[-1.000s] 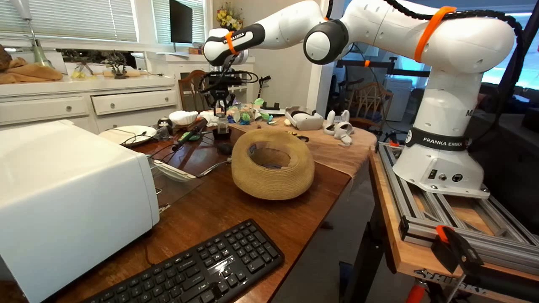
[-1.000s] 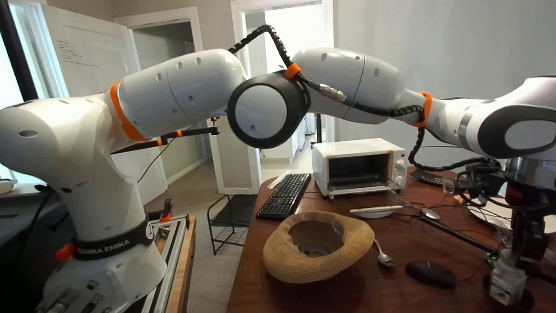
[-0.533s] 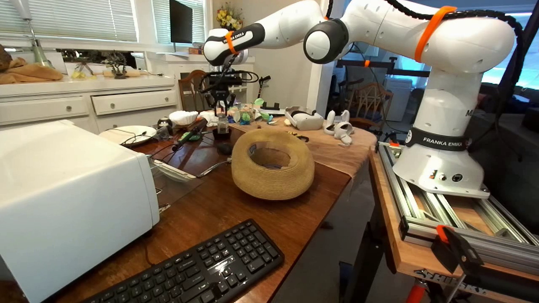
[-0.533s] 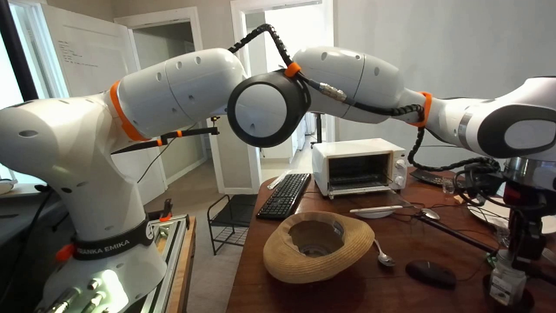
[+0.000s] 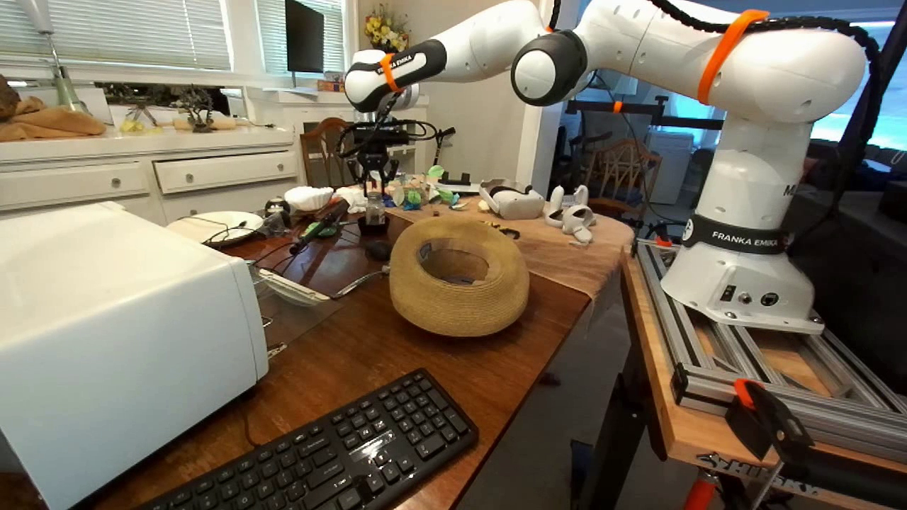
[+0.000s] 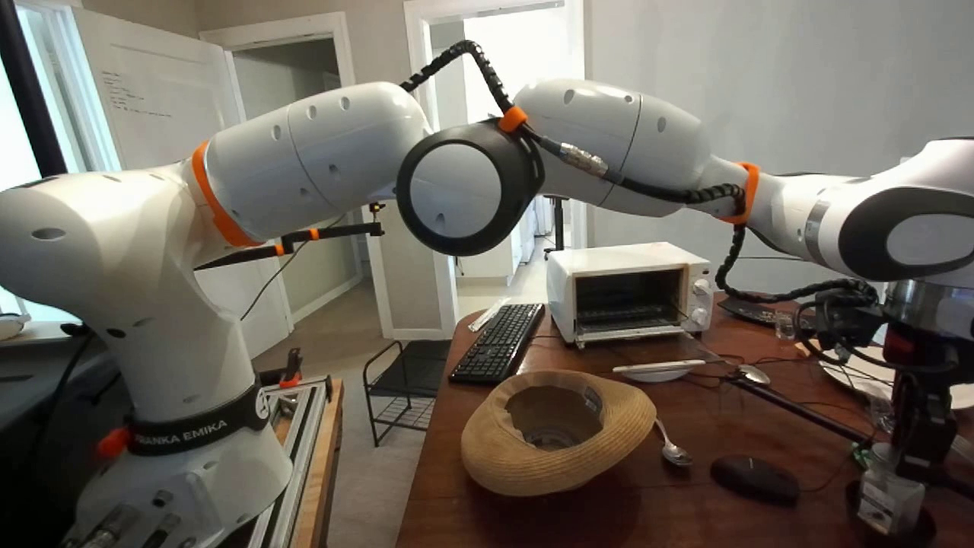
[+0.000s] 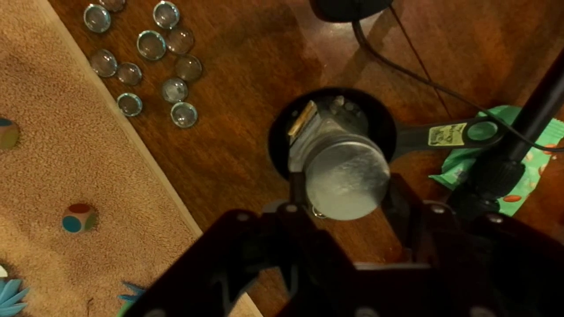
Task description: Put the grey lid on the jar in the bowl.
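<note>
The place looks like a home. In an exterior view, window blinds (image 5: pixel 142 32) hang at upper left above white drawers (image 5: pixel 225 171), and yellow flowers (image 5: pixel 385 34) stand at top centre-left. In an exterior view, a toaster oven (image 6: pixel 620 259) sits right of centre on a wooden table (image 6: pixel 715 411).

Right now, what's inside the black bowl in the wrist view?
A glass jar stands in the black bowl. The grey lid hides the jar's mouth from above; whether it is seated can't be told. The bowl's floor beneath the jar is covered.
</note>
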You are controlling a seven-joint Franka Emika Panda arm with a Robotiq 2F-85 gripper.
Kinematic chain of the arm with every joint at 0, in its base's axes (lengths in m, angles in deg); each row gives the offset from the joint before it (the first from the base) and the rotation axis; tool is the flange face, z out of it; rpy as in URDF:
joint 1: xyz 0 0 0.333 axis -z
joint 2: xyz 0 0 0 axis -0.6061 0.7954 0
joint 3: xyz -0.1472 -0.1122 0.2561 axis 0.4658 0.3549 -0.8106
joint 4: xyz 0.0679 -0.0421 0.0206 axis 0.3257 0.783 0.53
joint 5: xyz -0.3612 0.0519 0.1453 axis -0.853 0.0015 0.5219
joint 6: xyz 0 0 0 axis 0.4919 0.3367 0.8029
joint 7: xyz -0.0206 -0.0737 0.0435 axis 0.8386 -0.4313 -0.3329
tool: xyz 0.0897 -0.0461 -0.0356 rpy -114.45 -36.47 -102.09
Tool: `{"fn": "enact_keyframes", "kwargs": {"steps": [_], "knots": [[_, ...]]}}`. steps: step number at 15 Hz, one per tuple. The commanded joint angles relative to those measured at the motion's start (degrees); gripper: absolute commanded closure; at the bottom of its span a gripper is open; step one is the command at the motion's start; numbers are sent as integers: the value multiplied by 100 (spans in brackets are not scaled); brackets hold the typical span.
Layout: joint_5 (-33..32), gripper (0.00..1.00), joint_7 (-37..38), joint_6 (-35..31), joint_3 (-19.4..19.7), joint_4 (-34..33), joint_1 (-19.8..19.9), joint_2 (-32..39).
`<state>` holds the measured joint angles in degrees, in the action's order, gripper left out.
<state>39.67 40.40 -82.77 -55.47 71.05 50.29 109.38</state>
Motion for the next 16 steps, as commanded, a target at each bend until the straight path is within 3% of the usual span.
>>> {"fn": "enact_keyframes", "kwargs": {"steps": [1, 12, 16], "knots": [[89, 78, 67, 110, -66, 320, -1, -123], [7, 78, 331, -62, 30, 941, -55, -392], [-117, 78, 436, -728, 148, 916, -163, -303]]}}
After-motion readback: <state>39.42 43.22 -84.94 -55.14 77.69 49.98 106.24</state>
